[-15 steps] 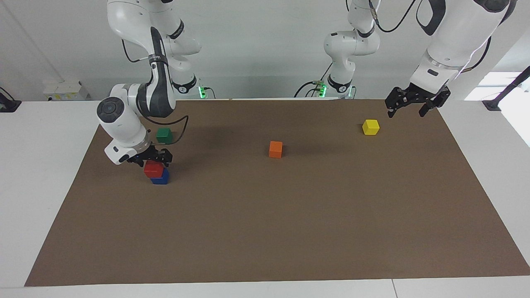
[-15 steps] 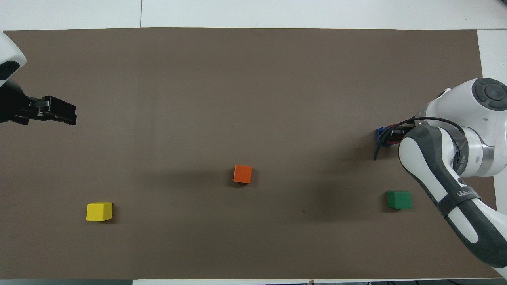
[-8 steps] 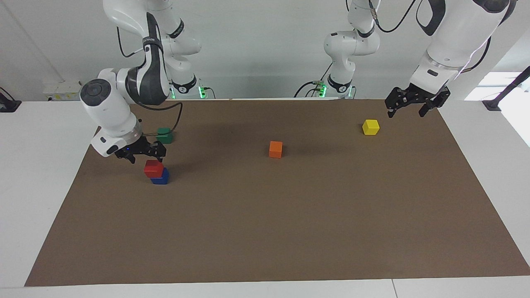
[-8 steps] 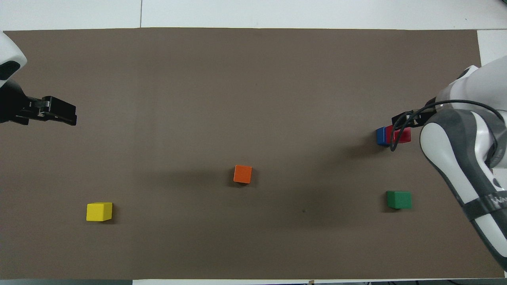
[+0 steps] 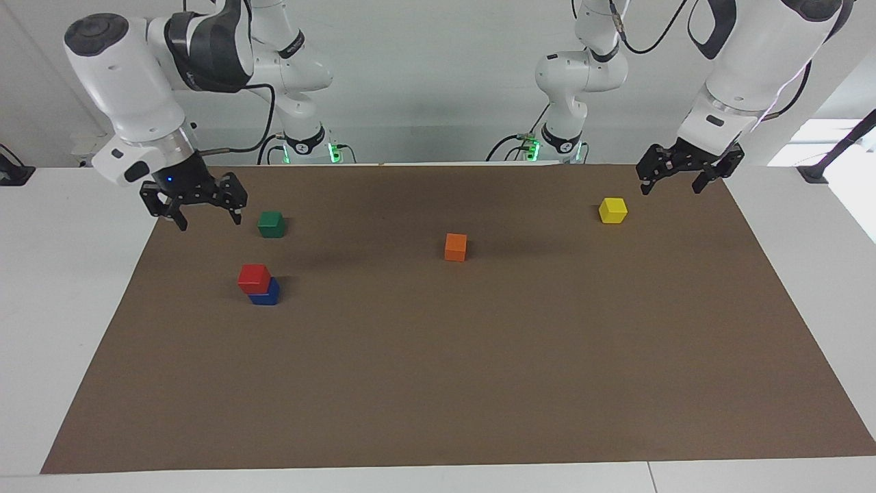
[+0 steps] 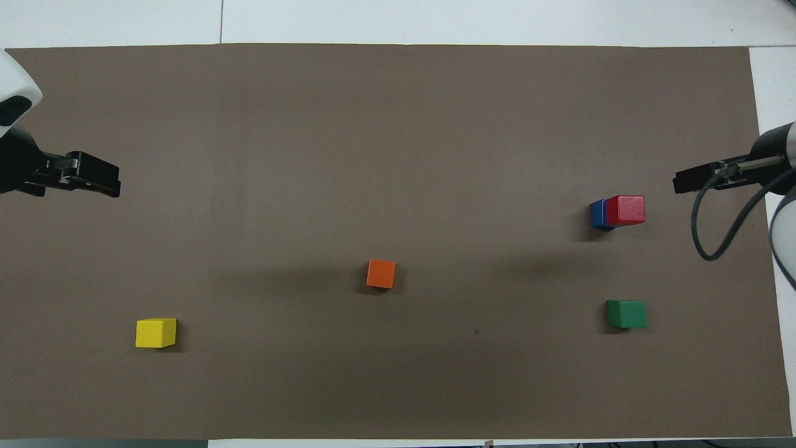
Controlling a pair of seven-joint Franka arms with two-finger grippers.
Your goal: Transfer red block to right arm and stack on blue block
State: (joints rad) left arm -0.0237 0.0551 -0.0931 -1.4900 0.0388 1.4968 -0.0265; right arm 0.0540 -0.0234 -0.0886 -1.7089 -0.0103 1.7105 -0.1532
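Observation:
The red block [image 5: 254,277] [image 6: 625,210] rests on top of the blue block [image 5: 267,296] [image 6: 597,214], set a little off-centre, toward the right arm's end of the brown mat [image 5: 438,376]. My right gripper [image 5: 210,222] [image 6: 699,180] hangs open and empty, high over the mat's edge at that end, well apart from the stack. At the left arm's end, my left gripper [image 5: 671,190] [image 6: 93,180] waits open and empty high over the mat, well away from the yellow block [image 5: 612,210].
A green block [image 5: 271,224] [image 6: 627,313] lies nearer to the robots than the stack. An orange block [image 5: 456,246] [image 6: 380,274] sits mid-mat. The yellow block [image 6: 156,333] lies toward the left arm's end. White table surrounds the mat.
My right gripper has lifted off the red block and swung up and away toward the mat's edge at its own end. The stack stays put. The left arm has not moved.

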